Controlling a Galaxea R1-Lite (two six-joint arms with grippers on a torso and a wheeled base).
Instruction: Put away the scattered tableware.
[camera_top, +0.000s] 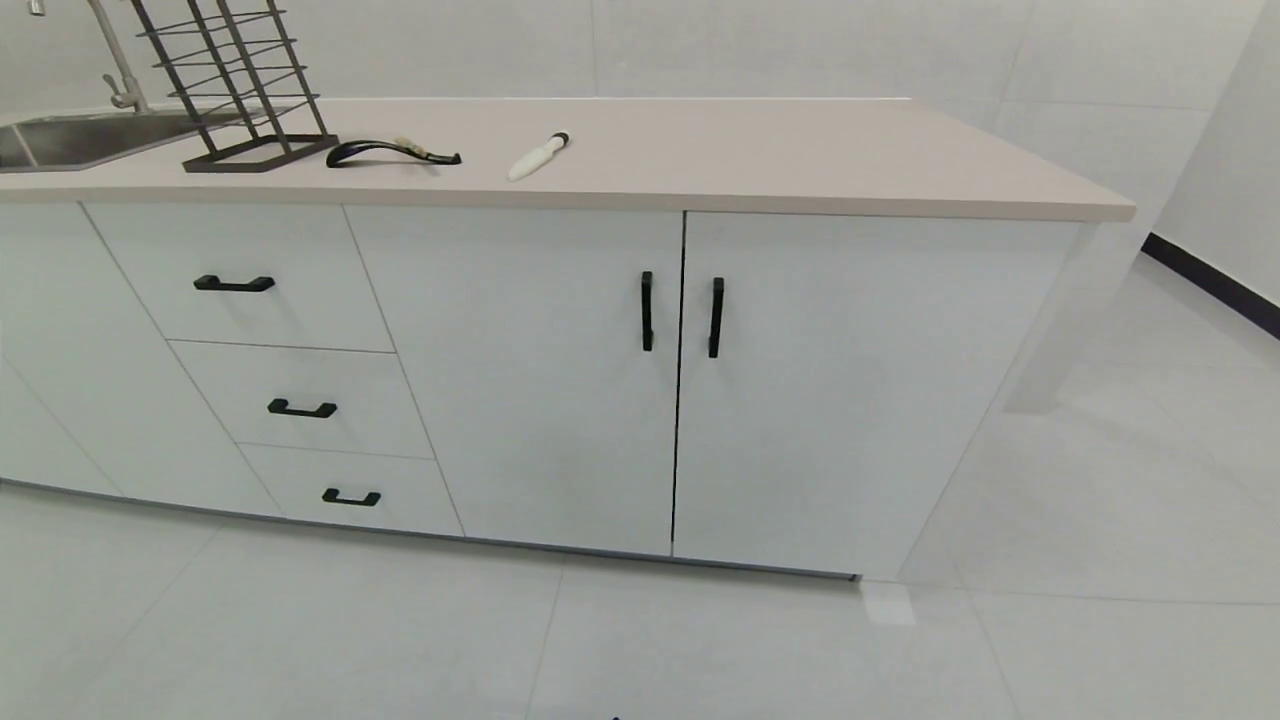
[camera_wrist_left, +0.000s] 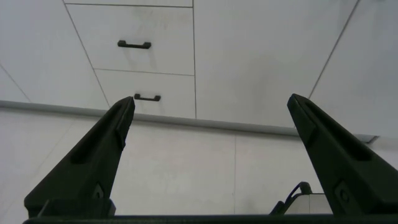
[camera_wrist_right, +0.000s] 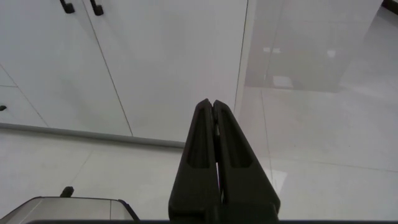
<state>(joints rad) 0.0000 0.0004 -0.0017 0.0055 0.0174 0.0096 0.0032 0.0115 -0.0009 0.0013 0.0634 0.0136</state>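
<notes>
head view: two pieces of tableware lie loose on the tabletop (camera_top: 800, 150). a black utensil (camera_top: 390, 152) with an arched handle sits just beside the foot of the wire rack (camera_top: 240, 100), and a white utensil (camera_top: 538, 158) with a dark tip lies a little further along toward the robot's right, apart from the black one. the sink (camera_top: 70, 138) is behind the rack at the robot's far left. below are the drawers (camera_top: 260, 290) and cabinet doors (camera_top: 560, 370), all shut. left wrist view: the left end effector (camera_wrist_left: 210, 99) is spread wide with nothing between its fingers, low over the floor (camera_wrist_left: 186, 162) and facing the lower drawers, well apart from either utensil. right wrist view: the right end effector (camera_wrist_right: 213, 107) has its fingers pressed together on nothing, also low, pointing at the base of the cabinet doors. risks, as i judge them: both utensils are slim and lie flat on a smooth surface, so a shallow pinch could skid or spin them away, perhaps toward the edge. the black one's arch may rock under contact, and the rack so close beside it invites a finger strike. the right end effector would have to part its fingers before any grasp, or it will only shove the piece. raising the arms from down here, the protruding handles and the tabletop lip could catch them.
</notes>
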